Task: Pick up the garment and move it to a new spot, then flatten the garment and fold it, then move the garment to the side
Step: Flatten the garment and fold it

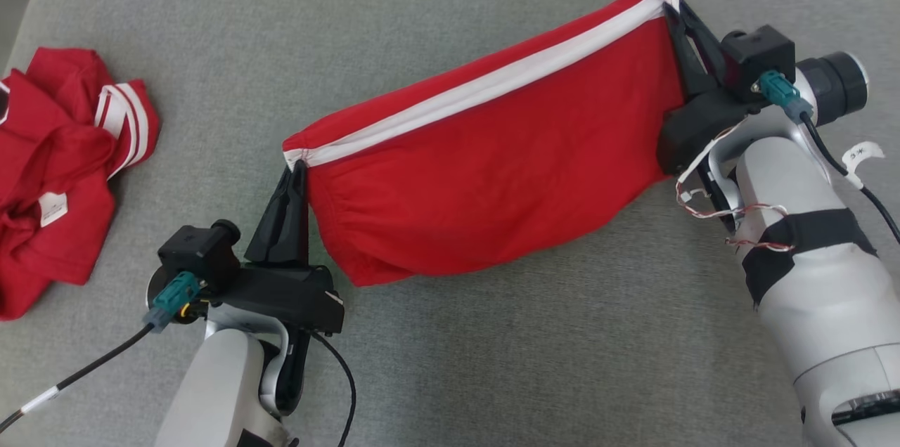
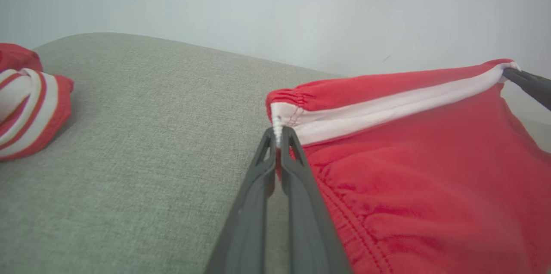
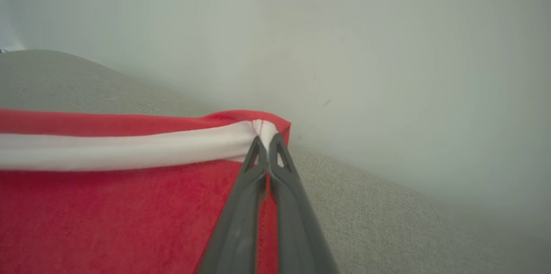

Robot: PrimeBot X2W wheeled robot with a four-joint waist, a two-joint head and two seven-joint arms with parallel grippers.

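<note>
My left jaws: pressed together, pinching left end of white band (image 1: 485,88) on red soft-fabric garment (image 1: 492,180). My right jaws: pressed together, pinching opposite end of same band. Garment stretched taut between both grips, band uppermost, red body sagging below toward grey woven upholstered surface (image 1: 492,363); contact with surface cannot be told. Well apart, at my far left: crumpled red garment with white stripes (image 1: 63,166), lying on surface.

The red garment (image 1: 492,180), white band along its top edge, hangs stretched taut between left gripper (image 1: 298,167) and right gripper (image 1: 669,8), each pinching an upper corner, over the grey cushion (image 1: 492,363).
</note>
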